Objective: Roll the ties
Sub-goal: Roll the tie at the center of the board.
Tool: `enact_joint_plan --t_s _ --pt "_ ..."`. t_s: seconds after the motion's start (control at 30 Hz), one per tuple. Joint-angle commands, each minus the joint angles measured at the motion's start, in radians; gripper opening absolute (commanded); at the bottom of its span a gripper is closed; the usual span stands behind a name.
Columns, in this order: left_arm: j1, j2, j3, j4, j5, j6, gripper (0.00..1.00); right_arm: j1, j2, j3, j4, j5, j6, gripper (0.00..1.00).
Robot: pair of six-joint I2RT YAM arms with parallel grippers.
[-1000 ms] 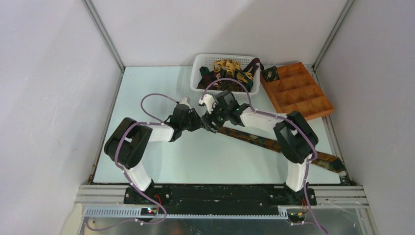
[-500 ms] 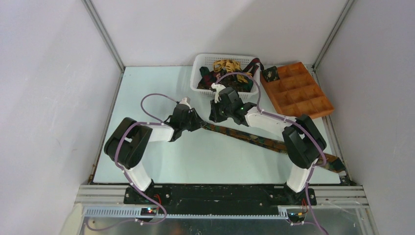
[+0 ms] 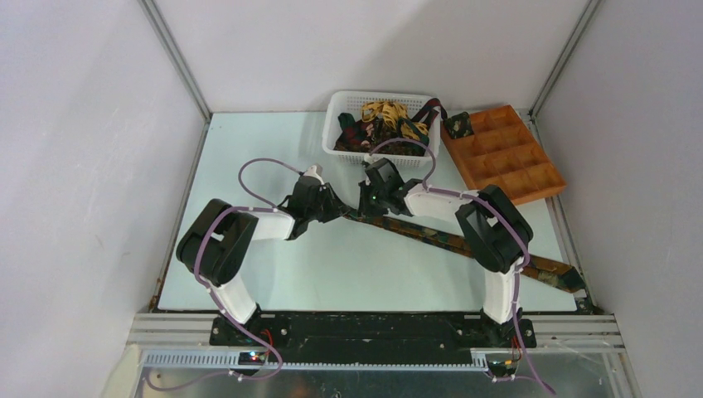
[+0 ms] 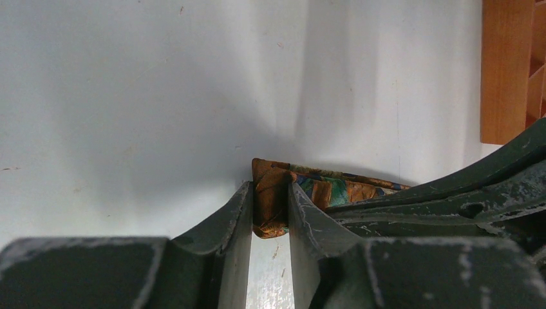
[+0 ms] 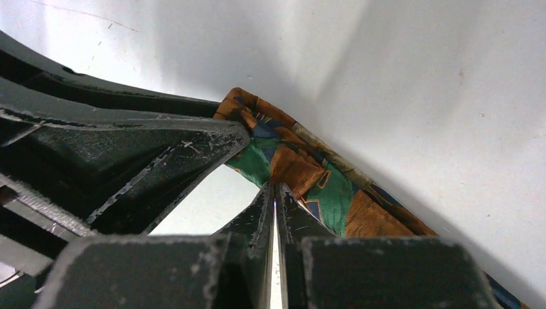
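Left wrist: left gripper [image 4: 269, 196] clamps the patterned necktie [image 4: 328, 190] at its folded end. The right gripper [image 5: 275, 188] pinches its fabric, fingers together. The tie's tail reaches the table [image 3: 249, 141] edge.

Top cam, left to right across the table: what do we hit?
left claw → right claw → orange tray. Skipped: white basket and laid-out tie, since both overlap the others sideways.

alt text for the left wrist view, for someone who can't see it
The left gripper pinches the folded end of an orange, green and blue patterned tie over a pale table. The right gripper's dark fingers reach in from the right, and an orange-brown tray edge shows at the top right.
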Motion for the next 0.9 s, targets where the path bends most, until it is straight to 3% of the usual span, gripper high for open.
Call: enact_joint_plan --t_s 0.0,0.13,0.4,0.67,0.87 --pt "-0.003 -0.018 -0.003 0.020 -0.011 0.019 0.30 -0.005 0.031 0.001 0.003 0.043 0.030 0.06" --pt "-0.004 -0.025 -0.005 0.018 -0.014 0.021 0.32 -0.008 0.056 0.001 -0.006 0.054 0.028 0.05" --pt "-0.003 -0.050 -0.005 -0.023 -0.051 0.040 0.56 -0.006 0.073 0.001 -0.016 0.063 0.023 0.05" --pt "-0.002 -0.044 0.001 -0.044 -0.065 0.051 0.55 -0.007 0.069 0.001 -0.005 0.057 0.014 0.05" --pt "-0.002 -0.139 -0.043 -0.093 -0.139 0.057 0.55 -0.007 0.056 0.001 0.007 0.042 0.011 0.06"
